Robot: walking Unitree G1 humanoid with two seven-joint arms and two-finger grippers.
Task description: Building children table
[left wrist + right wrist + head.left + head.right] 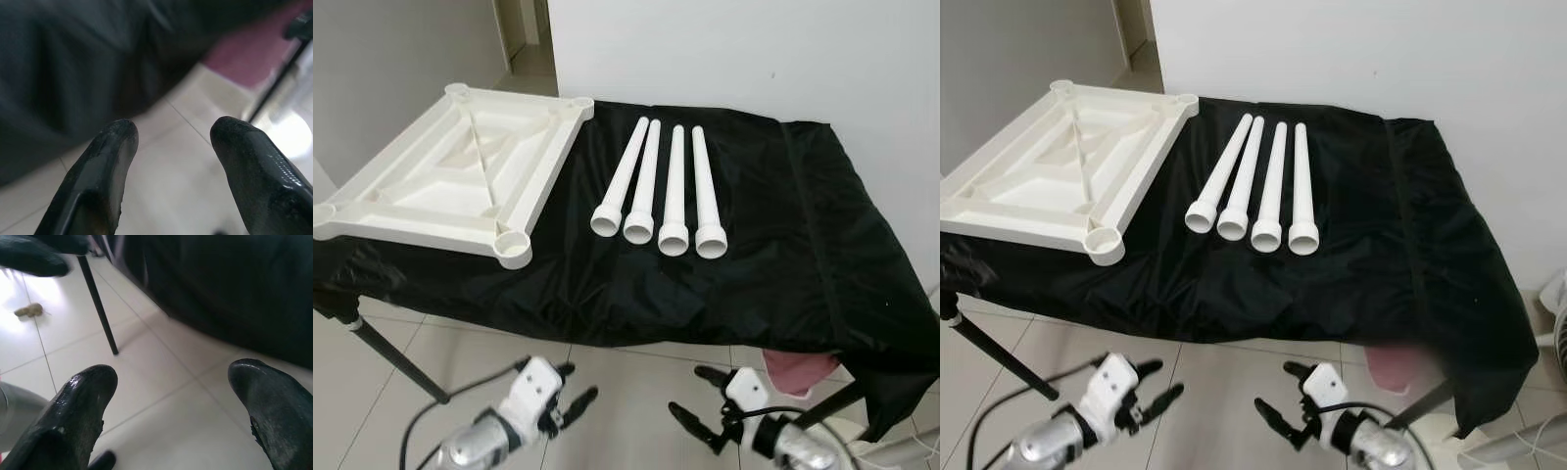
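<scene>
The tabletop [460,171] lay upside down on the cloth-draped counter [783,245], sockets up to take the four legs [661,191] ranged beside it, while both end effectors, left [570,403] and right [698,401], hung wide and empty below the counter's near edge.

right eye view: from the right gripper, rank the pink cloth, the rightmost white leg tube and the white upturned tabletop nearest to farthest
From the right gripper, low in front of the table:
1. Pink cloth, hanging under the black cover's front edge, just to its right.
2. Rightmost white plastic leg tube, up on the black cover, ahead of it.
3. White upturned plastic tabletop, far over on the table's left end.
</scene>
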